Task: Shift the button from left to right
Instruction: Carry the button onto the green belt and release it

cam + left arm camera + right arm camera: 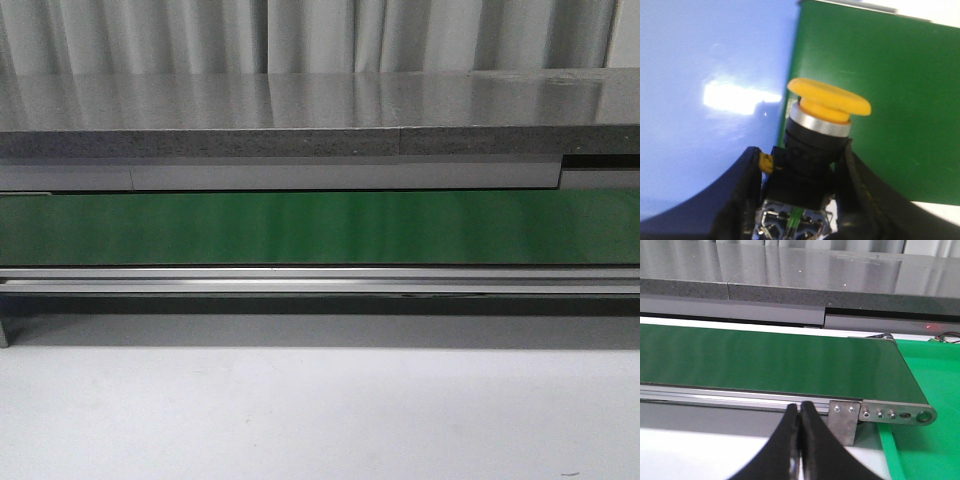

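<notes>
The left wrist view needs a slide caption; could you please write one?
Left claw shut on the button, its orange-yellow cap raised above the green belt and blue surface.

button (827, 102): smooth, slightly glossy orange-yellow plastic cap; bright metal ring beneath; matt black plastic body; shiny metal contacts at its base
left gripper (800, 200): matt black fingers, slightly textured
right gripper (799, 440): smooth black fingers with a faint sheen
conveyor belt (320, 228): green, smooth, soft satin sheen
belt frame (895, 414): brushed bare metal
far counter (300, 100): polished, reflective grey top; speckled stone-like edge
table (300, 410): plain matt white
</notes>
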Action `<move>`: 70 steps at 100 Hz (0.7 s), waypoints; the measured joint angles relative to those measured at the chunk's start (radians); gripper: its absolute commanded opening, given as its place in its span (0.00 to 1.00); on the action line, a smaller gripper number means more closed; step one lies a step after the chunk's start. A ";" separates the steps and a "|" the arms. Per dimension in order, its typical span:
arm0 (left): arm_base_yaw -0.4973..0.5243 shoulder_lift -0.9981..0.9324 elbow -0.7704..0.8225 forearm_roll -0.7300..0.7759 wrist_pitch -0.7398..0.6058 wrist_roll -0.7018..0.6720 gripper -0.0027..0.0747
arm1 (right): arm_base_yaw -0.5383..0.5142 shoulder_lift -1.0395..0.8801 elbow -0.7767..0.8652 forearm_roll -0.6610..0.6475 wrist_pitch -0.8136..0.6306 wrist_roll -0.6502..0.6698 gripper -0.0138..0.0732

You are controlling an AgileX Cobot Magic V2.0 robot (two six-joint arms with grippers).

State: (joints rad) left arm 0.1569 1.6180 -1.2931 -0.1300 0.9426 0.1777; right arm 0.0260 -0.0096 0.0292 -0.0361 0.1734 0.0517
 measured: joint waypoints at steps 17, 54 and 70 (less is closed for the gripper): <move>-0.058 0.041 0.000 -0.006 -0.025 0.000 0.04 | 0.000 0.000 0.000 0.000 0.000 0.000 0.08; -0.091 0.132 0.000 -0.019 -0.054 0.000 0.65 | 0.000 0.000 0.000 0.000 0.000 0.000 0.08; -0.091 0.133 0.000 -0.022 -0.056 0.000 0.83 | 0.000 0.000 0.000 0.000 0.000 0.000 0.08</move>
State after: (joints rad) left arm 0.0659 1.7511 -1.2931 -0.1517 0.8865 0.1777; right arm 0.0260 -0.0096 0.0292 -0.0361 0.1734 0.0517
